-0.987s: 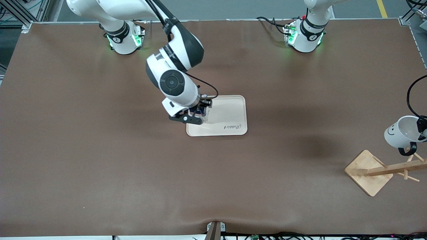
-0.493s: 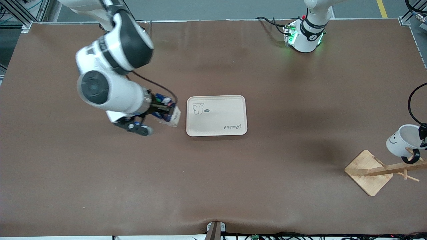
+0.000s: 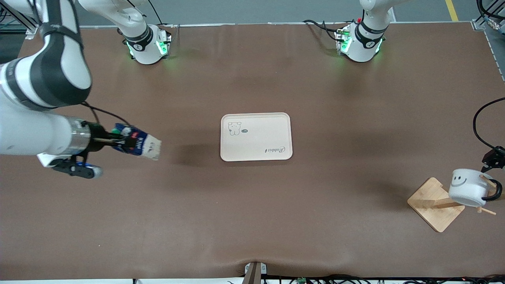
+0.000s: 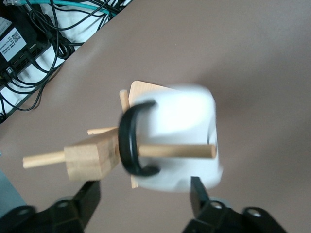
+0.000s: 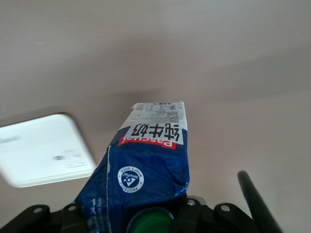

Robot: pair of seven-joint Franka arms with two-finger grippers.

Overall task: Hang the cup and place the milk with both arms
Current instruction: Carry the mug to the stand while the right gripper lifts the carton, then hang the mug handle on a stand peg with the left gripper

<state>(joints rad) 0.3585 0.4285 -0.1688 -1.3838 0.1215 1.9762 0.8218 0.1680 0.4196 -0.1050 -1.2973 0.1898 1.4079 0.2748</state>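
A: What sat nearest the front camera?
B: The wooden rack (image 3: 436, 204), at the left arm's end of the surface (image 3: 252, 205). The cup (image 3: 467, 192) hung on a peg (image 4: 177, 151) by its black handle (image 4: 132, 145).
A: And the left gripper (image 4: 146, 199)?
B: Its fingers (image 4: 198, 195) stood spread apart around the cup, gripping nothing.
A: The milk (image 3: 138, 145)?
B: Tilted in the air over the surface toward the right arm's end, well apart from the tray (image 3: 256, 136). The right gripper (image 3: 105, 141) had its fingers closed on the carton's cap end.
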